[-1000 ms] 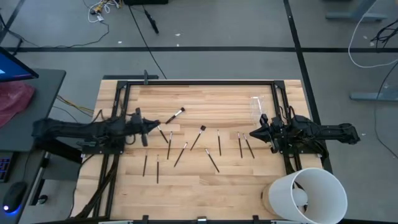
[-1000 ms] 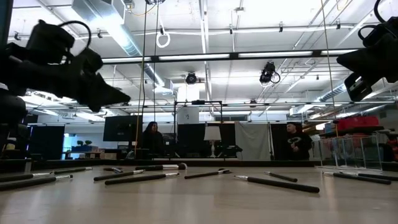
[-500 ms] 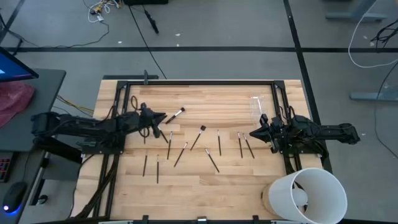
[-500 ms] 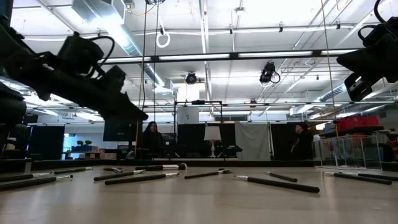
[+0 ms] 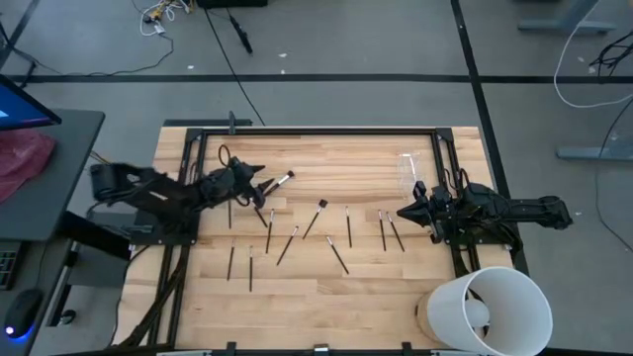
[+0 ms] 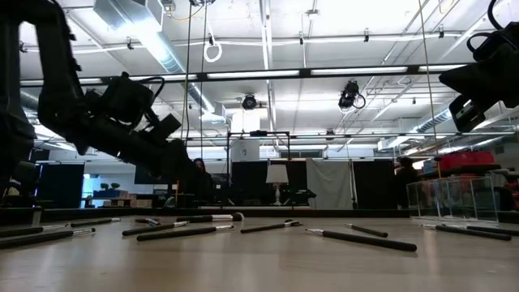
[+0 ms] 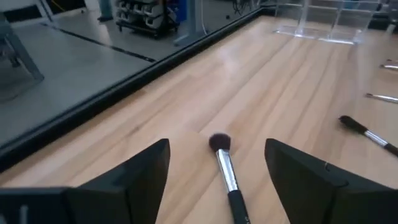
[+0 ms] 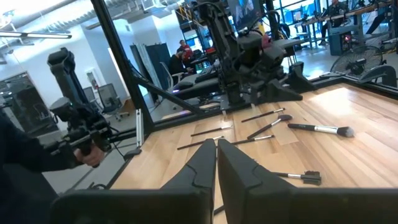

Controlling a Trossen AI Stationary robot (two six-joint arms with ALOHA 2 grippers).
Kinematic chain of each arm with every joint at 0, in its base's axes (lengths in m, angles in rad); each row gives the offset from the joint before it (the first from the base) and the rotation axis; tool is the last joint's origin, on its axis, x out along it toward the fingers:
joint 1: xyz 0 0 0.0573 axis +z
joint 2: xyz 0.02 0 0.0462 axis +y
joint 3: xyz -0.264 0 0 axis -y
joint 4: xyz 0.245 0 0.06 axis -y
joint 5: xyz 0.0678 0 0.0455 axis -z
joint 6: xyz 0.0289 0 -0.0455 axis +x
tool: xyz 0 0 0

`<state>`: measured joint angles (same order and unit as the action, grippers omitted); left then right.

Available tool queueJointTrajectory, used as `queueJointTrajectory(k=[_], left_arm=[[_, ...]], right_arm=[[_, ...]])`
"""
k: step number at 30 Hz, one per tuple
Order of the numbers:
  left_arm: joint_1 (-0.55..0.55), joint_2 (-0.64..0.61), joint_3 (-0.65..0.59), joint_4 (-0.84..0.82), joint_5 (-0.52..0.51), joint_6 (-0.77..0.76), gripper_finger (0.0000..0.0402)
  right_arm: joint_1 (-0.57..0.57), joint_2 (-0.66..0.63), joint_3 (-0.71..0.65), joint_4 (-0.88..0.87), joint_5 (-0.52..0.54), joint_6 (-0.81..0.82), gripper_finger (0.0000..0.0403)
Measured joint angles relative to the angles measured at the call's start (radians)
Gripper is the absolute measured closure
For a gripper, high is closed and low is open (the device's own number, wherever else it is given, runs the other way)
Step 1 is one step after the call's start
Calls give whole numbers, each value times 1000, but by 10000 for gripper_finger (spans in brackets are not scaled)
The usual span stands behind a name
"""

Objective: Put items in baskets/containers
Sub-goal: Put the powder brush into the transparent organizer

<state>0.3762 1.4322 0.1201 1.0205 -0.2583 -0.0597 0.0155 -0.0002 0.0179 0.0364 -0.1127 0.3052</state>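
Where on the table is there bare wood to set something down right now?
The far strip of the wooden table is bare, from the fluffy-headed dark brush to the clear plastic box. The near strip beside the large white lampshade is bare too. The middle band is crowded with scattered dark makeup brushes.

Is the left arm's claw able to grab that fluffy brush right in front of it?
Probably yes. The left gripper is open, and the fluffy brush lies flat on the table between its fingers with nothing covering it.
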Motion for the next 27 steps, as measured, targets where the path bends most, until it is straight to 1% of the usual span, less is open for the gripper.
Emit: queueJointTrajectory(k=[2,7,9,11,13,16,19,21,24,27], left_arm=[[5,76,19,32,1,-26,140],[-17,251,119,28,-12,-68,167],[-27,302,153,8,-38,-89,176],[-34,335,176,-48,-69,-91,184],[-44,348,180,-95,-111,-92,192],[-56,348,169,-99,-144,-96,203],[-55,347,156,-90,-94,-95,215],[-53,346,149,-100,-78,-100,227],[-52,345,142,-113,-66,-114,257],[-52,345,139,-133,-53,-113,309]], right_arm=[[0,0,0,0,0,0,382],[0,0,0,0,0,0,382],[0,0,0,0,0,0,382],[0,0,0,0,0,0,382],[0,0,0,0,0,0,382],[0,0,0,0,0,0,382],[0,0,0,0,0,0,382],[0,0,0,0,0,0,382],[0,0,0,0,0,0,382],[0,0,0,0,0,0,382]])
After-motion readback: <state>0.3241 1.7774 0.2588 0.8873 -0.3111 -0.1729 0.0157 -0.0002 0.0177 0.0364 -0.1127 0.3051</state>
